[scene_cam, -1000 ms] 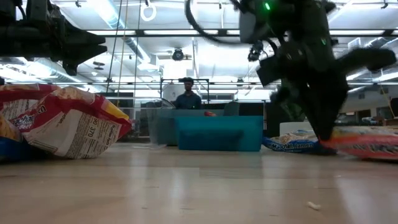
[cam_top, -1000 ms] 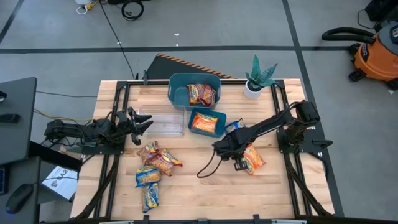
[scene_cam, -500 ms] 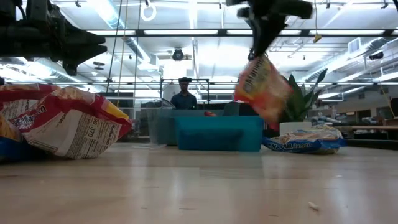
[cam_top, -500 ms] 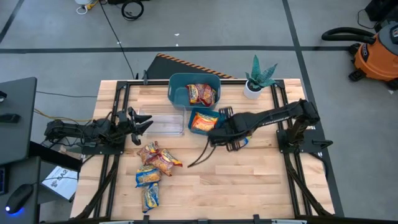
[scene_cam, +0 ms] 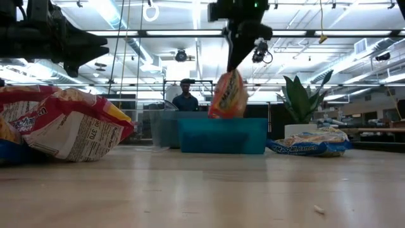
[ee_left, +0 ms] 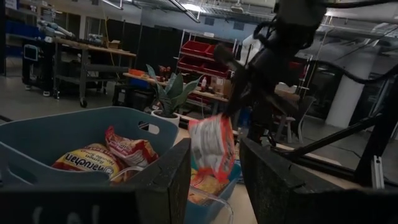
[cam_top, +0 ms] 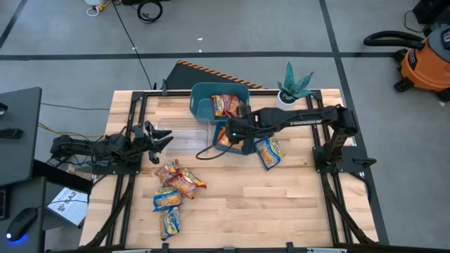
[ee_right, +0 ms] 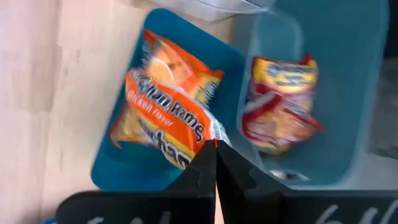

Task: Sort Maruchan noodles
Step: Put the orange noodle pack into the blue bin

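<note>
My right gripper (cam_top: 228, 133) is shut on an orange noodle packet (scene_cam: 229, 95) and hangs over the small teal bin (cam_top: 247, 147), where another orange packet (ee_right: 146, 124) lies. The large teal bin (cam_top: 204, 98) behind it holds red packets (cam_top: 227, 105). A blue-and-yellow packet (cam_top: 268, 152) lies flat on the table to the right of the small bin. Several more packets (cam_top: 176, 184) lie in a loose heap near the table's front left. My left gripper (cam_top: 160, 139) is open and waits by the clear tray (cam_top: 184, 138), touching nothing. My right gripper pinches the orange packet by its top edge (scene_cam: 231, 73) between the two shut fingers (ee_right: 208, 167), coming from above and pointing down. The packet hangs below the fingers, lifted clear, its lower end just above the small teal bin's rim (scene_cam: 221, 120).
A potted plant (cam_top: 291, 88) stands at the table's far right corner. Black frame rails (cam_top: 133, 119) run along both sides of the table. A person (scene_cam: 186, 96) stands in the room beyond the table. Bare wood (cam_top: 239, 204) shows at the front middle.
My right gripper has lifted the orange packet off the table's right side and carried it up and toward the far left, to a place above the small teal bin. The packet, first flat on the wood, now hangs upright below the fingers.
</note>
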